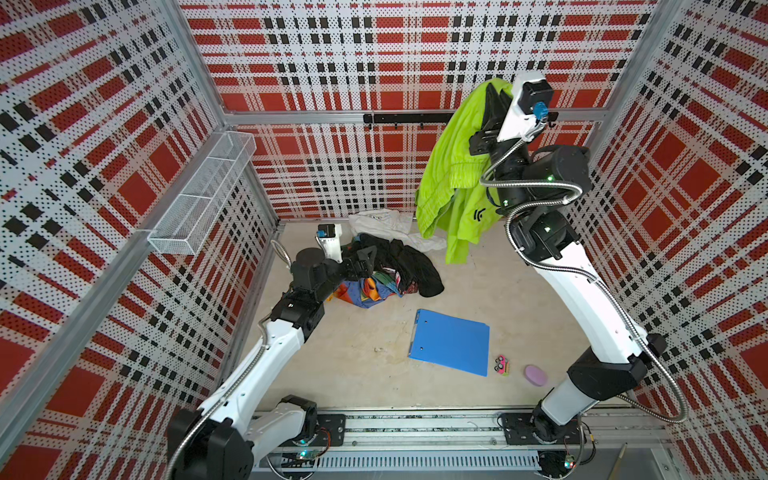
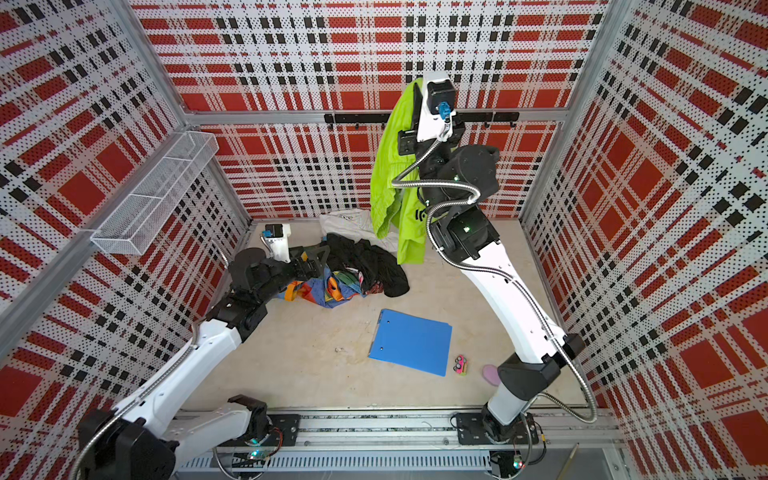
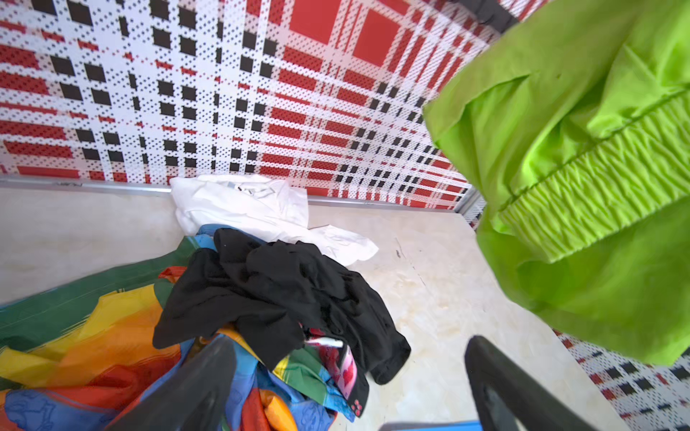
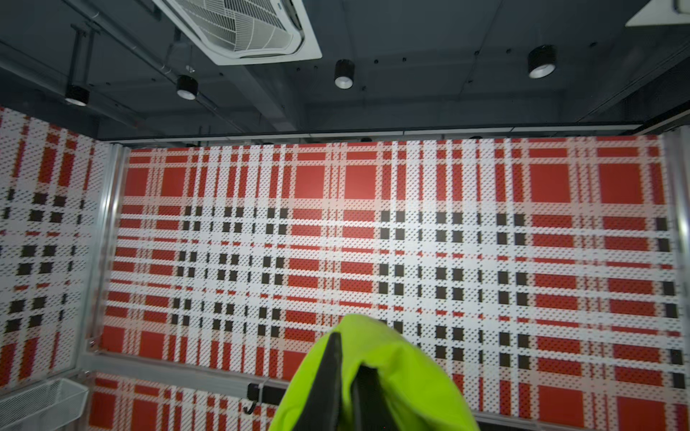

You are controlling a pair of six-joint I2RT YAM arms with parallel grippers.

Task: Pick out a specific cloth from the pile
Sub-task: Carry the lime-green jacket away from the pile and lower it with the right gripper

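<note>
Cloth (image 1: 440, 166) hangs high, R fingers (image 4: 330, 373) pinching a fold; L fingers (image 3: 194, 388) spread over pile (image 1: 399, 266) by bench (image 1: 365, 374) far edge. I fear slick fabric slips, drops back.

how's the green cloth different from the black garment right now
The green cloth hangs raised, pinched in the shut right gripper; the black garment lies crumpled on the pile. The green cloth is bright lime with a ribbed hem; the black garment is plain and dark. The green cloth looks larger than the black garment. Both are soft, wrinkled fabric.
</note>
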